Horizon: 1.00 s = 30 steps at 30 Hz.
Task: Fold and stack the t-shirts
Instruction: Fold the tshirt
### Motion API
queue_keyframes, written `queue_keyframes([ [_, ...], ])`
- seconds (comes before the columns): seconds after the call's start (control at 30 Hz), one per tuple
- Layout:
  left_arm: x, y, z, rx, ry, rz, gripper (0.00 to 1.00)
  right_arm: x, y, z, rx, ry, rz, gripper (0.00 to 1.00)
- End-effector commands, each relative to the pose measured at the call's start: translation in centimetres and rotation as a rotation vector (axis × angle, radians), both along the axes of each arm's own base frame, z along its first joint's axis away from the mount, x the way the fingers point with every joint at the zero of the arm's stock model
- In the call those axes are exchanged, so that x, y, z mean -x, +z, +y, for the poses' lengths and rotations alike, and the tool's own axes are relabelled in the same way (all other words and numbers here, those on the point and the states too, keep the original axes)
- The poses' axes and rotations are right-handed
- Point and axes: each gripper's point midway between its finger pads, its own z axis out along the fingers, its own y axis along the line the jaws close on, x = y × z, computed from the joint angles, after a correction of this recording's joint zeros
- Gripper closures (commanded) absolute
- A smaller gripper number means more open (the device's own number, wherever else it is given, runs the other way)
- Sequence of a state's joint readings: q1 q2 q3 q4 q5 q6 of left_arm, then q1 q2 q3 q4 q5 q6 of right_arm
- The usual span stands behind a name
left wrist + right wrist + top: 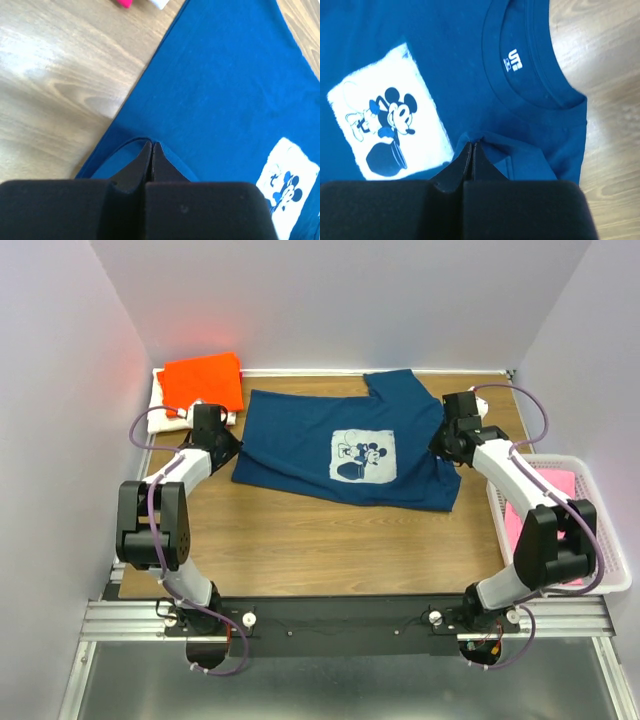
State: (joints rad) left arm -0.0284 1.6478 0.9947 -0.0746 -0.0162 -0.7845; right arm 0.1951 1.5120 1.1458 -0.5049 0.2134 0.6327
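The navy blue t-shirt [330,445] lies spread on the wooden table, its white chest print [363,457] facing up. My left gripper [225,447] is shut on the shirt's left hem; in the left wrist view the fingertips [151,146] pinch a raised fold of navy cloth [225,90]. My right gripper [447,443] is shut on the cloth at the shirt's right side, below the collar [520,65]; a small ridge of fabric [485,137] bunches at its tips [473,146]. A folded orange t-shirt [203,380] lies on a cream-white one [163,420] at the back left. A bit of red cloth shows at the top of the left wrist view.
A white plastic basket [590,480] at the right edge holds a pink t-shirt [545,502]. Grey walls close in the table at the left, back and right. Bare wood [330,540] lies in front of the navy shirt.
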Motion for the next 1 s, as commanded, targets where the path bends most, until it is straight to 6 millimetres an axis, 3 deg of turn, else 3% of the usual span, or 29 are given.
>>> queue_keyframes([
  [0.0, -0.8, -0.4, 0.6, -0.018, 0.041, 0.017, 1.00, -2.1, 1.0, -1.0, 0.057, -0.018, -0.043, 1.00],
  [0.63, -2.5, 0.0, 1.4, -0.031, 0.076, 0.025, 1.00, -4.8, 2.1, -3.7, 0.038, -0.067, -0.072, 1.00],
  [0.97, -3.2, -0.3, 1.5, -0.034, 0.077, 0.033, 1.00, -6.4, 3.3, -3.6, -0.003, -0.061, -0.104, 1.00],
])
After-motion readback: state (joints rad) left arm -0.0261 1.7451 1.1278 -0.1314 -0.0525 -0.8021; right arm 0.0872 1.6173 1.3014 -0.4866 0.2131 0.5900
